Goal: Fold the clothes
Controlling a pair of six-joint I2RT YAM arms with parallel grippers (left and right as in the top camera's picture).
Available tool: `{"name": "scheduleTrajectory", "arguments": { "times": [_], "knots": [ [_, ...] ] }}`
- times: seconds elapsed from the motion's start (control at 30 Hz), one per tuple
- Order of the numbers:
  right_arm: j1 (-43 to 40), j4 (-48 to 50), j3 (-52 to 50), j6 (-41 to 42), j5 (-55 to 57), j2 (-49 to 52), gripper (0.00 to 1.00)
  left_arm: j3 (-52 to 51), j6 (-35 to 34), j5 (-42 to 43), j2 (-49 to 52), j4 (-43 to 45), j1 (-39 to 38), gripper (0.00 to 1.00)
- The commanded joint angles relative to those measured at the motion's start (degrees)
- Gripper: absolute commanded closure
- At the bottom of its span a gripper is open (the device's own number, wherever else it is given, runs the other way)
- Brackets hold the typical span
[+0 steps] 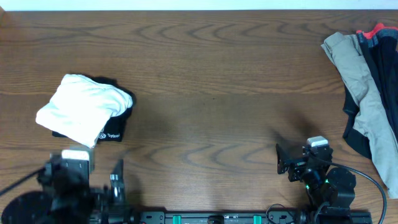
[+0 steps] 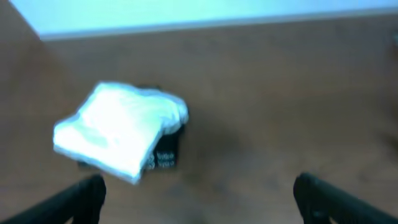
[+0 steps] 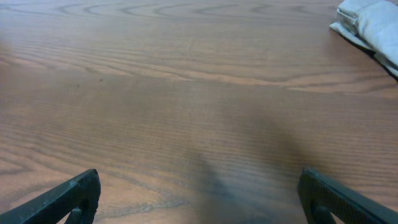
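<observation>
1. L claw [image 2: 200,198]: jaws spread wide, nothing btwn them but bare wood. Both dark jaws sit at the lower corners of the L wrist view. It hangs over the near-left corner of the brown wood-grain surface [image 1: 211,74].
2. R claw [image 3: 202,198]: also wide open & empty, only bare grain btwn its jaws. It sits by the near edge, right of centre, well apart from any cloth.
3. Just beyond the L claw, near the left edge: folded white cotton T-shirt [image 1: 81,109]. It's a lumpy, rough rectangle, skewed vs. the surface edges. Neither claw touches it.
4. The T-shirt lies on top of a folded black garment w/ white lettering [image 1: 117,129]. The black pokes out along the T-shirt's right side & at the near-right corner, where a small round logo + lettering show. Text too small to read.
5. Right edge, up to the far-right corner: an unfolded heap.
   - A crumpled khaki garment [image 1: 364,93] runs from the far end down along the edge.
   - A loose black garment [image 1: 384,68] lies against it on the edge side.
   - A scrap of red fabric [image 1: 375,31] shows at the heap's far end.
6. R wrist view: a pale bit of the heap shows in the upper right corner, well apart from the R claw.
</observation>
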Motion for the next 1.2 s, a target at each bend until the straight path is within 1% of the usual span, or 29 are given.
{"name": "scheduleTrajectory", "arguments": {
  "times": [0.0,0.13,0.2,0.23,0.37,0.47,0.73,0.97,1.17],
  "knots": [
    [-0.4,0.1,-0.2,-0.6,-0.6,-0.5,0.01,-9.2,1.2,2.9,-3.3,7.1,1.6,0.02],
    [-0.4,0.1,-0.2,-0.6,-0.6,-0.5,0.01,-24.2,0.9,6.9,-8.2,20.2,1.7,0.02],
    [-0.3,0.1,-0.2,-0.7,-0.6,-0.5,0.01,-30.4,0.9,8.5,-10.7,24.7,1.7,0.02],
    [-0.4,0.1,-0.2,-0.7,-0.6,-0.5,0.01,-33.2,0.9,8.6,-12.0,26.3,1.7,0.02],
    [-0.3,0.1,-0.2,-0.7,-0.6,-0.5,0.01,-43.4,-3.4,8.6,-17.7,32.0,1.7,0.02],
    [-0.3,0.1,-0.2,-0.6,-0.6,-0.5,0.01,-48.5,-5.8,8.7,-21.2,34.2,1.6,0.02],
    [-0.4,0.1,-0.2,-0.7,-0.6,-0.5,0.01,-55.3,-6.4,8.8,-27.4,35.9,-0.7,0.02],
    [-0.4,0.1,-0.2,-0.7,-0.6,-0.5,0.01,-61.3,-6.4,8.8,-30.4,38.7,-1.4,0.02],
    [-0.4,0.1,-0.2,-0.6,-0.6,-0.5,0.01,-64.9,-6.4,8.8,-30.4,41.8,-1.8,0.02]
  ]
}}
